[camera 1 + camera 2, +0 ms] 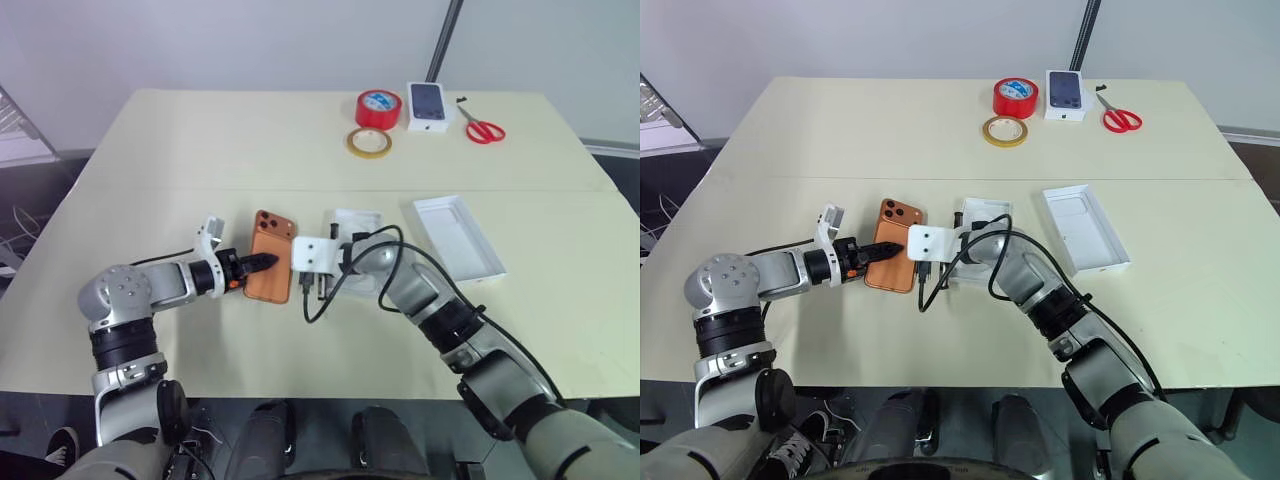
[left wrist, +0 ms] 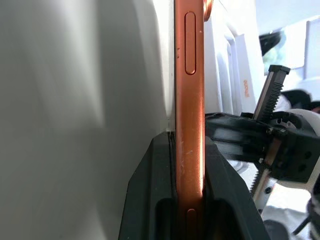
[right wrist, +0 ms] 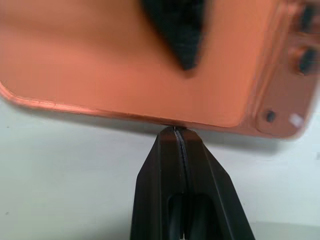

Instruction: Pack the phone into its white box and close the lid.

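Note:
The copper-orange phone is held just above the cream table, back up, with its camera cluster at the far end. My left gripper comes in from the left and is shut on the phone's long edge. In the left wrist view the phone's edge stands clamped between the two black fingers. My right gripper is shut, its tip against the phone's opposite long edge. The white box lies just right of the phone, partly hidden under my right arm. The lid lies open side up further right.
At the far side of the table are a red tape roll, a yellow tape ring, a small white box with a phone picture and red-handled scissors. A black cable loops down beside the phone.

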